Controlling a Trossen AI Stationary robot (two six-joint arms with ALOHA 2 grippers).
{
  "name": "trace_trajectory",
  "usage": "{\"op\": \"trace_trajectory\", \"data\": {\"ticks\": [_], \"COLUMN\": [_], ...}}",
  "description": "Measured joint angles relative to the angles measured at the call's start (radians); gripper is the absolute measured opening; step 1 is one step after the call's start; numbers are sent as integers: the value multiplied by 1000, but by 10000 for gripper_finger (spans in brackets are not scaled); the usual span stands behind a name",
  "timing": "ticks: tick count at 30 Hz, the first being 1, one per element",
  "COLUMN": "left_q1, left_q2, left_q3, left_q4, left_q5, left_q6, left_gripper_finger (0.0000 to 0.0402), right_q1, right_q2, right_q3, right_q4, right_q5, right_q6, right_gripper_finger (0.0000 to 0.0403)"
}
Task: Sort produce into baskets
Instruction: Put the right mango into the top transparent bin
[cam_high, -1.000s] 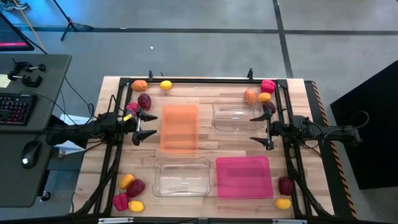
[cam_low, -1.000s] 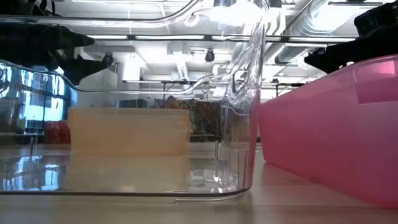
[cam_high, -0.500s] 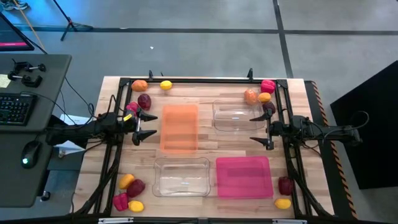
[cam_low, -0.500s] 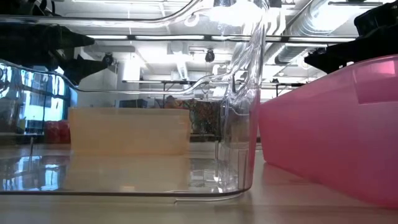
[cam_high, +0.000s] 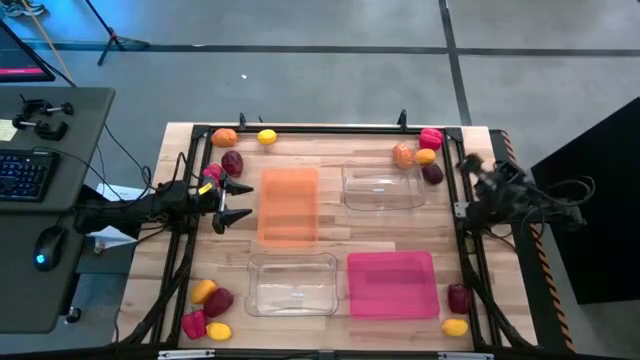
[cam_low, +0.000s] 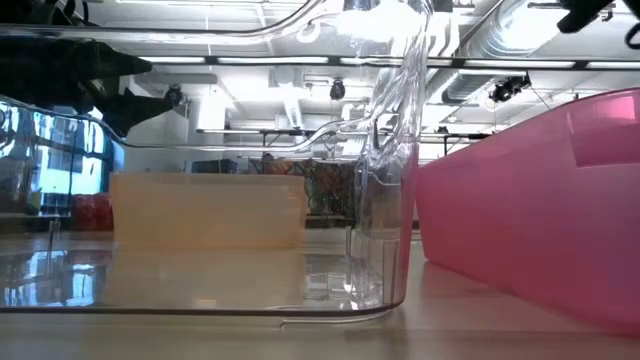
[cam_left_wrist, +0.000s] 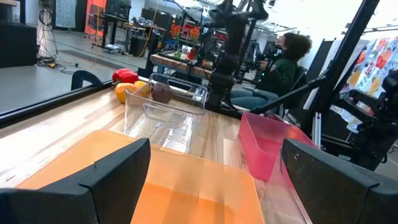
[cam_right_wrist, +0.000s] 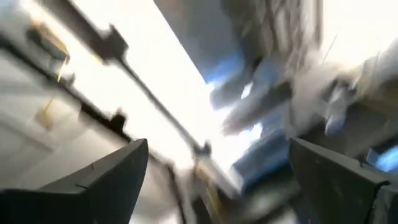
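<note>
Dark fingers of the left gripper (cam_high: 232, 201) stand spread wide, holding nothing, just beside the orange basket (cam_high: 289, 205). Produce sits in 4 corner clusters, none in the 2 clear baskets (cam_high: 292, 283) or the pink basket (cam_high: 392, 284). At the table's right edge, the right gripper (cam_high: 470, 165) also gapes wide.

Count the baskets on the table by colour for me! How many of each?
Orange basket: 1
Pink basket: 1
Clear baskets: 2
Total: 4
</note>
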Motion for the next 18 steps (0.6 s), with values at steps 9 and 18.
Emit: {"op": "trace_trajectory", "data": {"ticks": [9,18], "left_q1": [0,0], "left_q2": [0,0], "left_q3": [0,0], "left_q4": [0,0], "left_q5": [0,0], "left_q6": [0,0], "left_gripper_finger": [351,351], "right_q1": [-4,-255], "right_q2": [419,933], "right_q3": [395,1039], "right_q4": [-336,-1314], "right_q5": [165,460], "right_q6": [-93,-64], "right_gripper_finger": [376,376]}}
